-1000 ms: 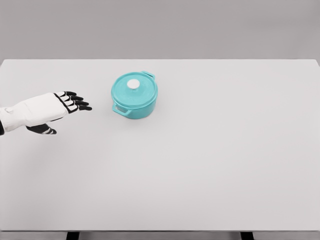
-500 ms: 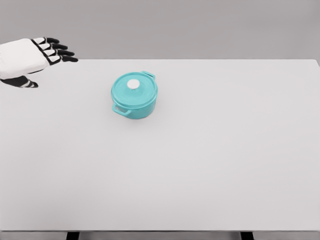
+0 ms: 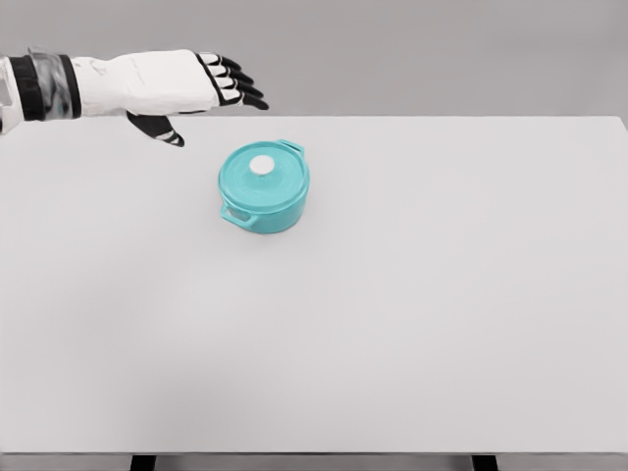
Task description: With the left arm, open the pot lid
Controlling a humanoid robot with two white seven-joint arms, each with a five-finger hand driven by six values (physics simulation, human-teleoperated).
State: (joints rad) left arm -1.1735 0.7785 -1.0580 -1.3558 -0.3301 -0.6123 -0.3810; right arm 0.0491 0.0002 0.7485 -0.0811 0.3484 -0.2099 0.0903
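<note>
Teal pot (image 3: 264, 188) sitting on the white bench (image 3: 412, 294), left of the middle and toward the far edge, in the same spot as 0.5 s ago and 1 s ago. Carrying its teal lid (image 3: 263, 175) closed on top, with 1 white round knob (image 3: 262, 166) at the centre. Showing 2 small side handles, 1 at the far right and 1 at the near left.

Reaching in from the picture's left, left hand (image 3: 186, 86) now hovering above the far edge of the bench, up and left of the pot and clear of it. Having travelled rightward and closer to the pot since 0.5 s ago, when lying near the upper left corner; lower beside the bench's left edge 1 s ago. Holding black-tipped fingers (image 3: 240, 88) stretched out and loosely spread, thumb hanging below, gripping nothing.

Showing no brand, label or readable writing anywhere.
</note>
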